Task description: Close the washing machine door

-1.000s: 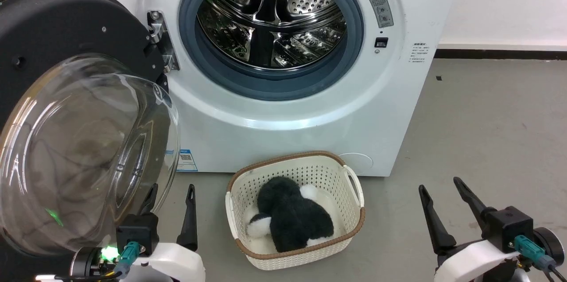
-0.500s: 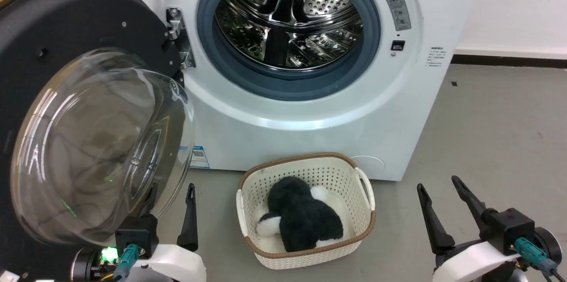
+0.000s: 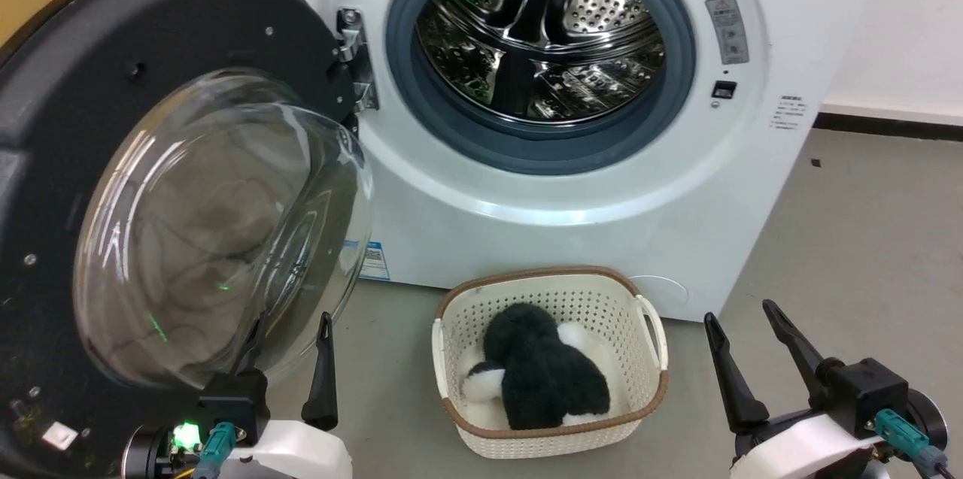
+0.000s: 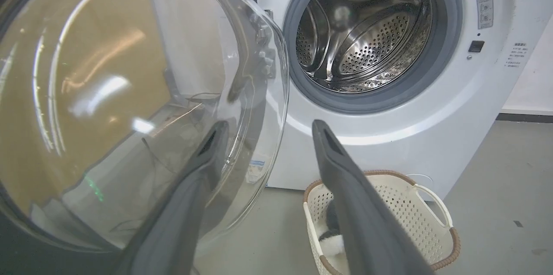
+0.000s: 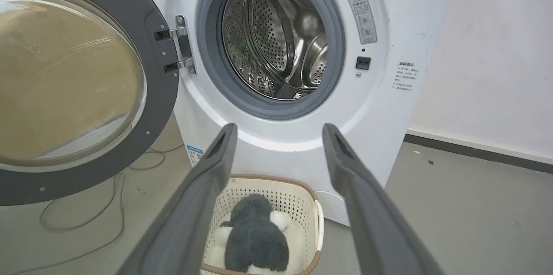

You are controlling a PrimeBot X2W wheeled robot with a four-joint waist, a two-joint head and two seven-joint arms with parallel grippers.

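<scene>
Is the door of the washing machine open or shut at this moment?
Open. The washing machine door is swung out to the left on its hinge, and the steel drum is fully exposed.

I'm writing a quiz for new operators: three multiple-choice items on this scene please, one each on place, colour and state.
1. The white basket stands: A) on the floor before the washing machine; B) inside it; C) on top of it.
2. The frame of the washing machine door is: A) white; B) black; C) blue.
3. The door is: A) latched; B) swung open; C) missing.
Answers: 1A, it sits on grey floor below the machine's front; 2B, a black ring surrounds the clear glass; 3B, the steel drum is exposed.
</scene>
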